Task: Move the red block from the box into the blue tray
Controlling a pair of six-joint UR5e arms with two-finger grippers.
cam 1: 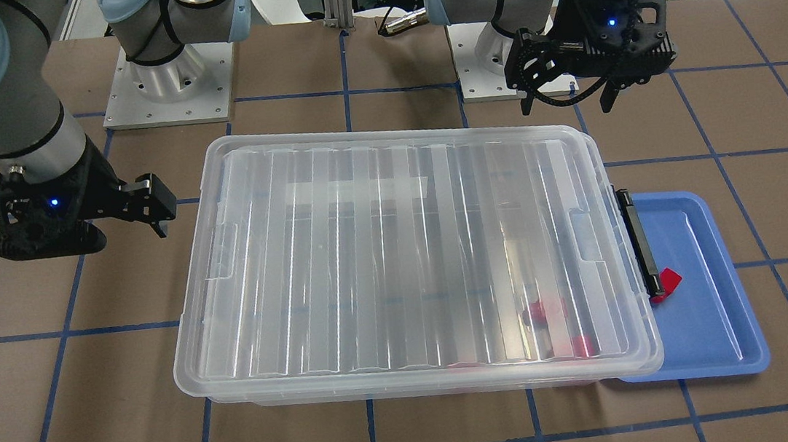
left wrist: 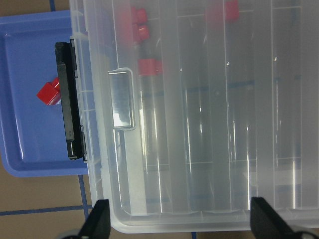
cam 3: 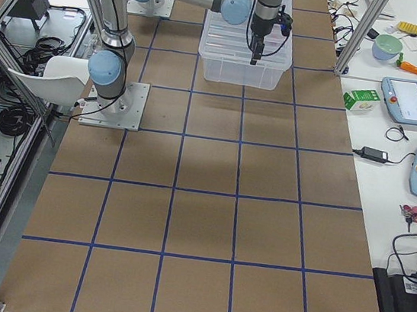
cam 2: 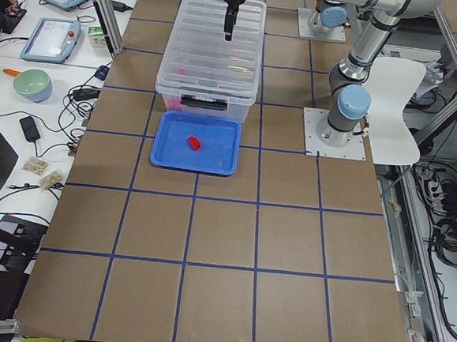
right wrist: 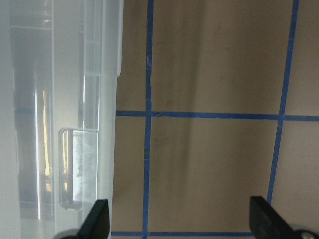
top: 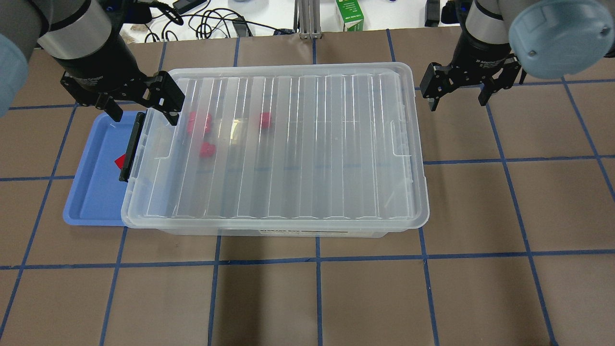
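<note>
The clear box (top: pixel 288 144) stands mid-table with its ribbed lid on; it also shows in the front view (cam 1: pixel 404 249). Several red blocks (top: pixel 199 122) show blurred through the lid near its left end. The blue tray (top: pixel 93 192) lies against that end, partly under the box's rim and black clip handle (top: pixel 132 146). One red block (top: pixel 120 162) lies in the tray beside the handle, also in the front view (cam 1: pixel 668 282) and the left wrist view (left wrist: pixel 48 92). My left gripper (top: pixel 141 103) is open and empty above the box's left end. My right gripper (top: pixel 456 101) is open and empty above the table beyond the box's right end.
A green carton (top: pixel 349 14) and cables lie past the table's far edge. The side table holds tablets and a green bowl (cam 2: pixel 31 84). A white chair (cam 2: pixel 393 97) stands behind the robot's bases. Brown table with blue tape lines surrounds the box.
</note>
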